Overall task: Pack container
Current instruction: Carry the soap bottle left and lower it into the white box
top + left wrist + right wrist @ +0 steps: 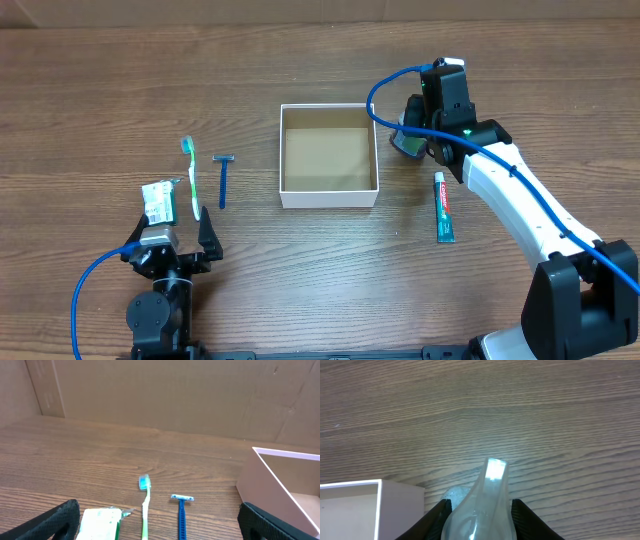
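In the middle of the table the container (330,197) stands empty. Just beside its right wall the right gripper (411,140) clamps a clear bluish object (492,477). I judge the next move must carry it over that wall. The left gripper (171,238) is spread wide near the toothbrush (190,175) and razor (223,180).

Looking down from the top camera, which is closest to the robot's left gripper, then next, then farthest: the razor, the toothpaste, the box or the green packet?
1. Green packet, just ahead of the left gripper.
2. Blue razor, a little to the right of the packet.
3. Container, in the middle of the table.
4. Toothpaste, far over on the right.
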### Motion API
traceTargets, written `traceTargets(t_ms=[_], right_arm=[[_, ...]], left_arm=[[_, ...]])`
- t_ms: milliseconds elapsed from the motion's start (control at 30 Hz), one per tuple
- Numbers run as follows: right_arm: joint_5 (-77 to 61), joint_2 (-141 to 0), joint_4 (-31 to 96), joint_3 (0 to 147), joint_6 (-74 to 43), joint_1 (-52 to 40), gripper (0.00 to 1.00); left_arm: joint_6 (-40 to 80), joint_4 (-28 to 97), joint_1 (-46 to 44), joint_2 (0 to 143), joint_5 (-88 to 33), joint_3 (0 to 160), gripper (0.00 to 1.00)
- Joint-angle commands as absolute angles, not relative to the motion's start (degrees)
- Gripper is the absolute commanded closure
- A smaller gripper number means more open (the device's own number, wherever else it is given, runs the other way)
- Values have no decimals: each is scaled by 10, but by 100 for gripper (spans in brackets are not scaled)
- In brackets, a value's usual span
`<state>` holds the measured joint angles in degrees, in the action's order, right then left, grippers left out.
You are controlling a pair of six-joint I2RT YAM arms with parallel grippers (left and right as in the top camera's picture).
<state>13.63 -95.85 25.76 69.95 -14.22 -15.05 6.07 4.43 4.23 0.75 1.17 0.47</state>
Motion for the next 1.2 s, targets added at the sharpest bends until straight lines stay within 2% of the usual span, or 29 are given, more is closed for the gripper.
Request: traceTargets(t_ms=[0,133,500,667,1000,1167], right_arm=[[160,-946,258,706,-131,-153,60],[159,-933,259,706,-120,-154,70],[157,-896,281,724,-106,-155,71],[156,-863,345,779,-85,-169,71],[199,-855,439,908,-70,-260,71],[196,-859,429,921,-70,-301,71]], left_arm=[[69,43,41,3,15,3,0],[69,43,41,3,15,3,0],[69,43,41,3,15,3,0],[69,43,41,3,15,3,0],[69,43,41,3,15,3,0],[69,43,41,3,15,3,0]])
